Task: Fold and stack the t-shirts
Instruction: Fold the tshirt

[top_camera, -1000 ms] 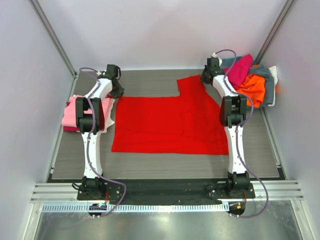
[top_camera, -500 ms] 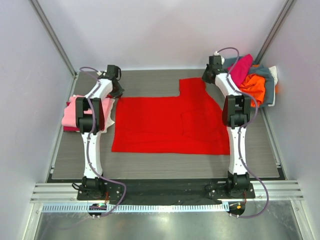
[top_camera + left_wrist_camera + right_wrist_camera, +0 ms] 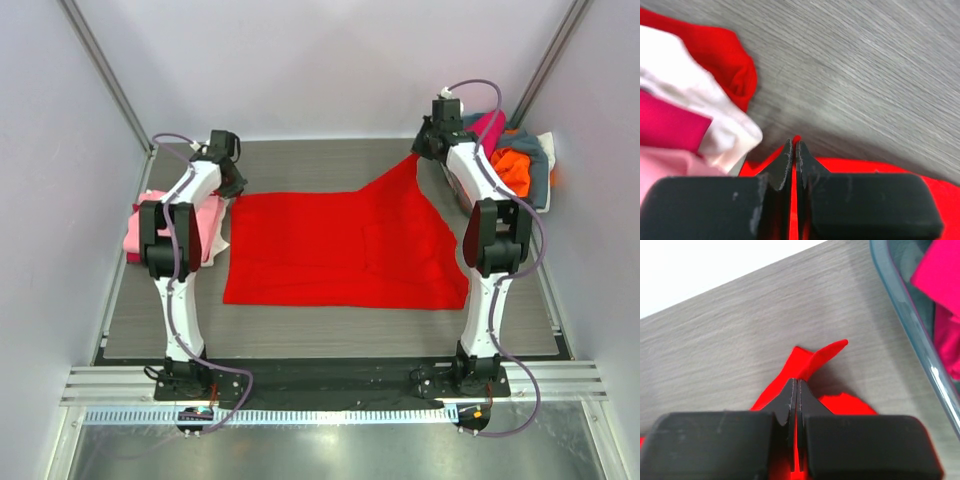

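I see the red t-shirt (image 3: 340,250) spread flat in the middle of the grey table (image 3: 300,165). Its near edge is straight. There is a bare strip of table in front of it and more bare table behind it, up to the back wall.

My left gripper (image 3: 232,188) is pinched tight on the shirt's far left corner. A thin red line of cloth shows between its black fingers (image 3: 782,167). My right gripper (image 3: 421,152) is pinched tight on the far right corner and pulls it up to a point.

The shirt looks soft and smooth. The table has fine lines like wood.

Just left of the shirt sits a stack of folded shirts (image 3: 138,230), pink, white and magenta. Close by my right gripper is the grey-blue basket (image 3: 905,315). It has a hard shiny rim and rumpled shirts (image 3: 505,165) inside.
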